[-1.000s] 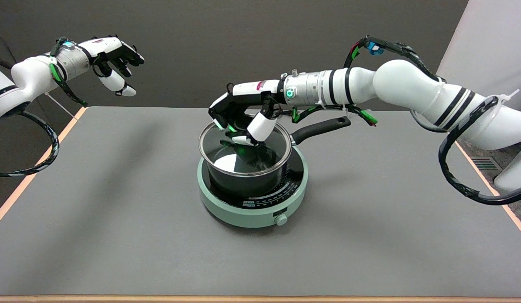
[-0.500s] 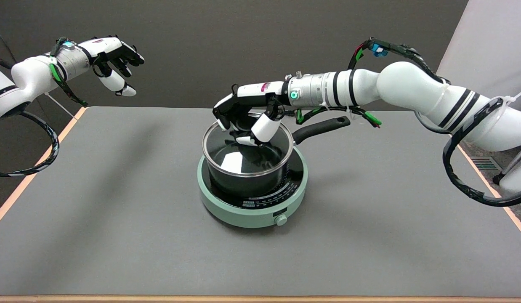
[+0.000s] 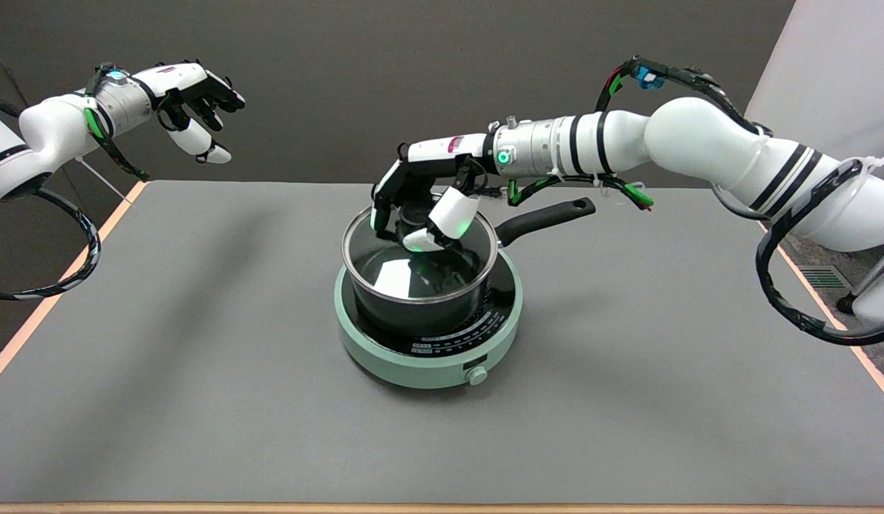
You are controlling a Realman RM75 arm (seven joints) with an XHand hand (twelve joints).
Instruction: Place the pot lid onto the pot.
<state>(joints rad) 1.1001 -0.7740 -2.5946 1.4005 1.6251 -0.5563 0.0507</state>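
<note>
- The glass pot lid lay on the black saucepan, its metal rim looking seated all round the pot's rim, so the placing itself looked nearly done.
- The saucepan stood on a pale green induction cooker near the middle of the grey table, its long black handle pointing toward the table's far right.
- The right hand hung over the far part of the lid, fingers curled down around the dark lid knob.
- The white thumb tip sat just beside the knob, the dark fingers on its other side; whether they actually pinched it could not be told, since the hand hid the contact.
- Risk 1: if the fingers gripped the knob, a lift of the arm would probably drag the lid off or tilt it on the rim.
- Risk 2: a fingertip catching under the knob during release might skew the lid, leaving 1 edge riding high.
- Risk 3: a sideways pull could nudge the saucepan across the cooker's smooth top, as nothing held its handle.
- A full spread of the fingers before rising seemed the safe course.
</note>
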